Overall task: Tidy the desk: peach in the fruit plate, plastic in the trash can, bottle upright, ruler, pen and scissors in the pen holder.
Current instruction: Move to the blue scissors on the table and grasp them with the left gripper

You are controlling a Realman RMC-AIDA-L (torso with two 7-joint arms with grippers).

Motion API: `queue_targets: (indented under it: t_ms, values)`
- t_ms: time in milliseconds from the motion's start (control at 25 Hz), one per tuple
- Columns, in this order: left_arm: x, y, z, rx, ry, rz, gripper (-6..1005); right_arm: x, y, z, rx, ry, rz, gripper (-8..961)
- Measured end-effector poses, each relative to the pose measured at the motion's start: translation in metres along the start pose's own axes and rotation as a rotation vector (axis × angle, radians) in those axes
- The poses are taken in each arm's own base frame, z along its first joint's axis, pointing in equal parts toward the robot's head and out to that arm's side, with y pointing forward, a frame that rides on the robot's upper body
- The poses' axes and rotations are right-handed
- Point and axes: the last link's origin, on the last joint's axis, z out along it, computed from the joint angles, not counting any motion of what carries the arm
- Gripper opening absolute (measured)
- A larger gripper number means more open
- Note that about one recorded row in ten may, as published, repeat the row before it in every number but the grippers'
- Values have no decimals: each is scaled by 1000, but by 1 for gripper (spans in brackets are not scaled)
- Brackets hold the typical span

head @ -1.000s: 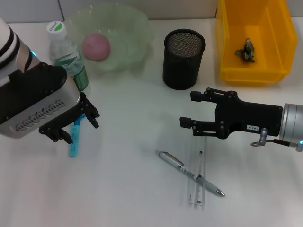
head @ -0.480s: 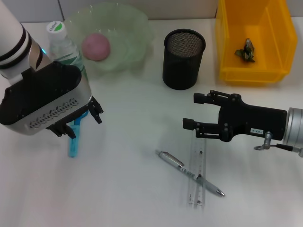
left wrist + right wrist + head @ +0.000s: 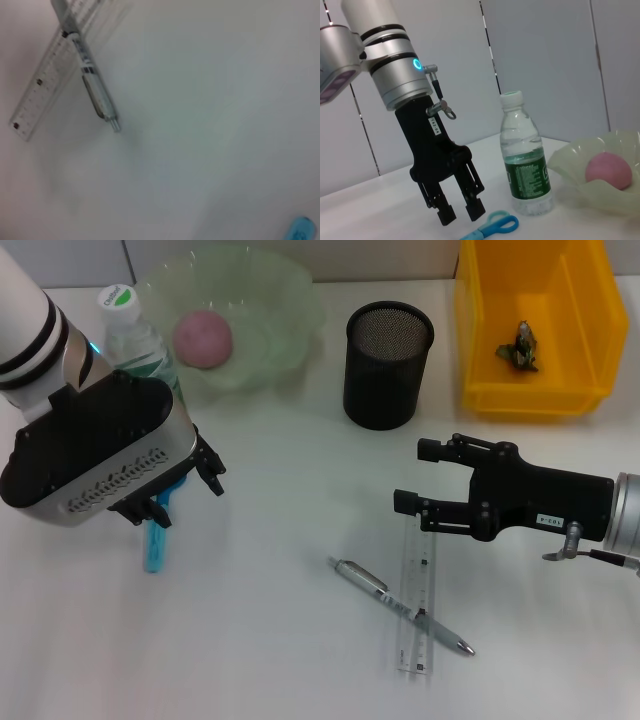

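As the left gripper (image 3: pixel 180 488), fingers apart, hovers over the blue scissors (image 3: pixel 160 530) at eight o'clock, the open right gripper (image 3: pixel 418 475) idles; descending off-centre could skid the scissors away.

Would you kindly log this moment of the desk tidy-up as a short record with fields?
peach: in fruit plate
bottle: upright
plastic: in trash can
pen: lying across ruler, on desk
scissors: on desk
pen holder: nothing visible inside
left gripper: open, above scissors
right gripper: open, above ruler's far end
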Motion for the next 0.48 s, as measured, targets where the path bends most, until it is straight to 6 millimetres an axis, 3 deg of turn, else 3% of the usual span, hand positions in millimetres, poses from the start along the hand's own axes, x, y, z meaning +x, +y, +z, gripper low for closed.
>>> queue_targets:
  t_ms: [480]
  values:
    - [8, 5, -1, 31, -18, 13, 647, -5, 2, -2, -27, -15, -17, 814]
